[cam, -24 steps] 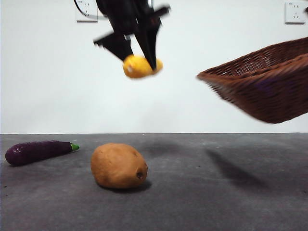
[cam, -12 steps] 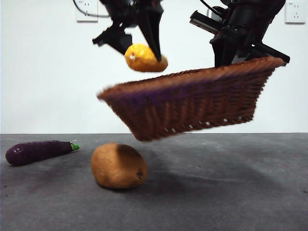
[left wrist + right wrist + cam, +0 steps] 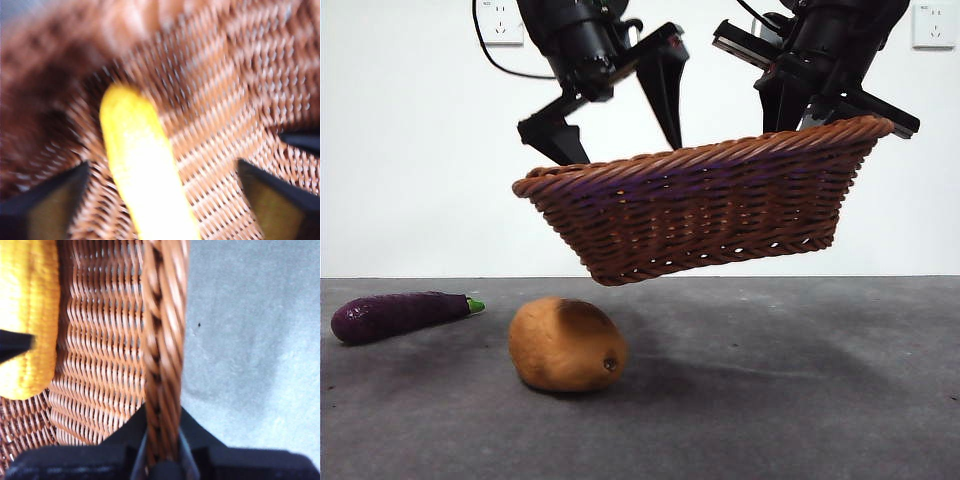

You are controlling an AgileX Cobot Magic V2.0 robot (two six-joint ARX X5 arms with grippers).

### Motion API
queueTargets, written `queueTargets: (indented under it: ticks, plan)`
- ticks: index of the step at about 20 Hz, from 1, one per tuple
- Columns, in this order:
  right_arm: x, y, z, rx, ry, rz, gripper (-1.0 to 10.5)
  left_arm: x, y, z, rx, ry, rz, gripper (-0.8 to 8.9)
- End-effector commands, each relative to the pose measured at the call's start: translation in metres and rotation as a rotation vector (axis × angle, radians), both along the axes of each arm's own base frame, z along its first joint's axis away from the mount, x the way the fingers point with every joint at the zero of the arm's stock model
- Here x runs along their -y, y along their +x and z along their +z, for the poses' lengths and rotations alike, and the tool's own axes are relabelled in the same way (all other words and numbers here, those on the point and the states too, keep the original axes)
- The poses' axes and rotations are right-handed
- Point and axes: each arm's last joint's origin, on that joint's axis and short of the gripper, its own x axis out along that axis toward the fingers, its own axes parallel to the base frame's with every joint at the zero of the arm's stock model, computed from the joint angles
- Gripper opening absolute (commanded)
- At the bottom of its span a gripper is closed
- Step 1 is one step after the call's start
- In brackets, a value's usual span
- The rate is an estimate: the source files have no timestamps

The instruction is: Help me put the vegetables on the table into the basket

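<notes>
Hanging tilted above the worktop, the basket is held in the air by the right gripper, whose jaws clamp its braided rim at the raised end. The left gripper sits over the lower end, jaws spread wide and holding nothing. The yellow piece lies on the weave inside the basket, between those jaws. The potato rests on the worktop beneath the basket's low edge; the eggplant lies well apart from it. No readable writing shows anywhere.
</notes>
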Motion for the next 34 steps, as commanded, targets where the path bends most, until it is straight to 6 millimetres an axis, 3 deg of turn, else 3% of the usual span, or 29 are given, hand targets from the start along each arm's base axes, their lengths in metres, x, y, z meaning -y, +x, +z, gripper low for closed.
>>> queueTargets:
  ticks: [1, 4, 8, 10, 12, 19, 22, 25, 27, 34]
  plan:
    - [0.007, 0.002, -0.003, -0.015, -0.005, 0.003, -0.1, -0.015, -0.019, 0.038, 0.117, -0.010, -0.023, 5.75]
    - [0.023, 0.006, -0.003, -0.017, -0.018, -0.011, -0.1, -0.041, -0.057, 0.085, 0.235, 0.043, 0.009, 5.74]
    - [0.041, 0.008, -0.005, -0.040, -0.045, -0.008, -0.1, -0.056, -0.084, 0.106, 0.294, 0.050, 0.034, 5.74]
    - [0.048, 0.008, -0.005, -0.048, -0.053, -0.008, -0.1, -0.061, -0.092, 0.095, 0.250, 0.075, 0.035, 5.74]
    - [0.053, 0.009, -0.005, -0.042, -0.055, -0.009, -0.1, -0.064, -0.098, 0.069, 0.189, 0.110, 0.033, 5.74]
    - [0.059, 0.011, -0.005, -0.030, -0.061, 0.002, -0.1, -0.062, -0.104, -0.049, -0.027, 0.045, 0.215, 5.75]
    - [0.069, 0.010, -0.006, -0.048, -0.076, 0.015, -0.1, -0.063, -0.111, -0.087, -0.102, 0.027, 0.339, 5.75]
    - [0.081, 0.011, -0.006, -0.052, -0.081, 0.001, -0.1, -0.064, -0.112, -0.102, -0.132, 0.013, 0.441, 5.75]
    - [0.087, 0.012, -0.006, -0.048, -0.081, -0.014, -0.1, -0.058, -0.110, -0.103, -0.109, -0.012, 0.480, 5.75]
    - [0.090, 0.013, -0.006, -0.044, -0.083, -0.007, -0.1, -0.047, -0.099, -0.123, -0.156, -0.033, 0.551, 5.75]
